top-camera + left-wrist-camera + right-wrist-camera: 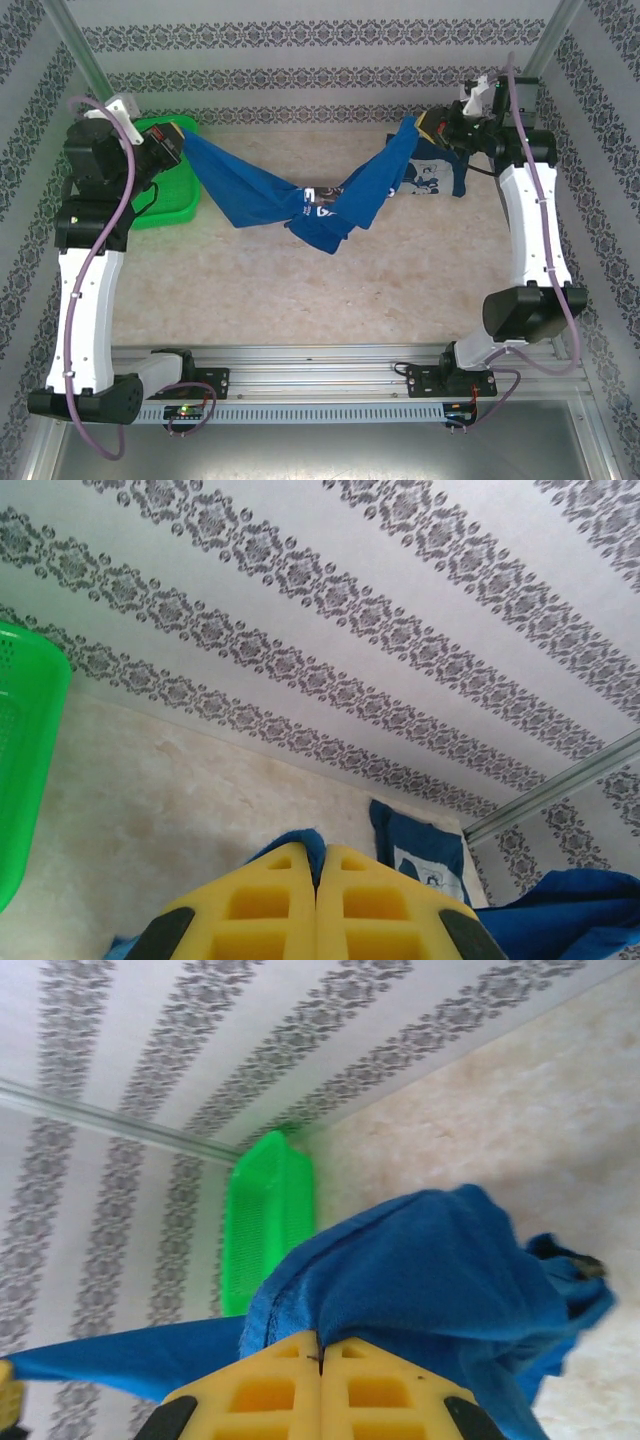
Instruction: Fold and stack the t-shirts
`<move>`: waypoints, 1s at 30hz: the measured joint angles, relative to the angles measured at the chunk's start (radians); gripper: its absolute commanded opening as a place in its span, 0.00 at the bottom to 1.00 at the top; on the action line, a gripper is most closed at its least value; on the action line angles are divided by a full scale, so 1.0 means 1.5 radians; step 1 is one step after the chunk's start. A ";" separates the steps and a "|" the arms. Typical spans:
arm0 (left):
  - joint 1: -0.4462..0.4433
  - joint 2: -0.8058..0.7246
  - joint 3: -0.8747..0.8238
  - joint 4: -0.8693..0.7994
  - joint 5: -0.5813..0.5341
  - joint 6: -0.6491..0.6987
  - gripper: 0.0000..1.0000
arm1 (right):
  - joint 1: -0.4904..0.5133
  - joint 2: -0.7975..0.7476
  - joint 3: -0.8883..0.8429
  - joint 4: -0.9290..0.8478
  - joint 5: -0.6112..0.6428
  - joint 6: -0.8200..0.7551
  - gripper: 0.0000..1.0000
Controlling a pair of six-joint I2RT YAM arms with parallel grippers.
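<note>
Blue t-shirt (pixel 250 195) sags over open tabletop (pixel 300 290), left claw (pixel 318 860) and right claw (pixel 320 1342) clenched on its edges.

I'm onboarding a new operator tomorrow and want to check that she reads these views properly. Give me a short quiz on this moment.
1. True or false: the left gripper has its jaws shut on the blue t-shirt.
2. The green basket stands at which part of the table? A) far left B) far right C) near middle
3. Name what lies on the table at the far right, close to the right gripper.

Key: 1 true. 2 A. 3 a second t-shirt, print side up.
</note>
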 measured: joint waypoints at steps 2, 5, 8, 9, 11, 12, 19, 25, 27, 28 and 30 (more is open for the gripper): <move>0.000 -0.016 0.000 0.000 0.000 0.003 0.00 | -0.006 -0.016 0.001 -0.015 -0.018 0.010 0.00; 0.000 -0.031 -0.006 0.010 0.009 0.003 0.00 | -0.009 -0.031 -0.001 -0.062 -0.026 0.006 0.00; -0.001 -0.042 -0.060 0.046 0.018 -0.005 0.00 | -0.012 -0.035 -0.027 -0.107 -0.014 -0.014 0.00; -0.001 -0.044 -0.088 0.053 0.021 -0.010 0.00 | -0.011 -0.034 -0.043 -0.123 -0.001 -0.024 0.00; -0.007 -0.036 -0.132 0.058 0.024 -0.016 0.00 | 0.001 -0.020 -0.070 -0.152 0.029 -0.046 0.00; -0.015 -0.025 -0.156 0.058 0.023 -0.017 0.00 | 0.008 -0.005 -0.080 -0.164 0.047 -0.058 0.00; -0.076 0.033 -0.274 0.058 0.007 -0.015 0.00 | 0.054 0.176 -0.134 -0.148 0.201 -0.107 0.00; -0.076 0.031 -0.323 0.056 -0.005 -0.009 0.00 | 0.031 0.290 -0.134 -0.109 0.307 -0.132 0.43; -0.076 0.026 -0.339 0.056 -0.004 -0.009 0.00 | 0.027 0.287 -0.129 -0.106 0.317 -0.144 0.49; -0.076 0.024 -0.345 0.055 -0.004 -0.009 0.00 | 0.027 0.281 -0.126 -0.103 0.321 -0.150 0.51; -0.076 0.020 -0.353 0.055 -0.002 -0.009 0.00 | 0.037 0.249 -0.124 -0.104 0.331 -0.163 0.59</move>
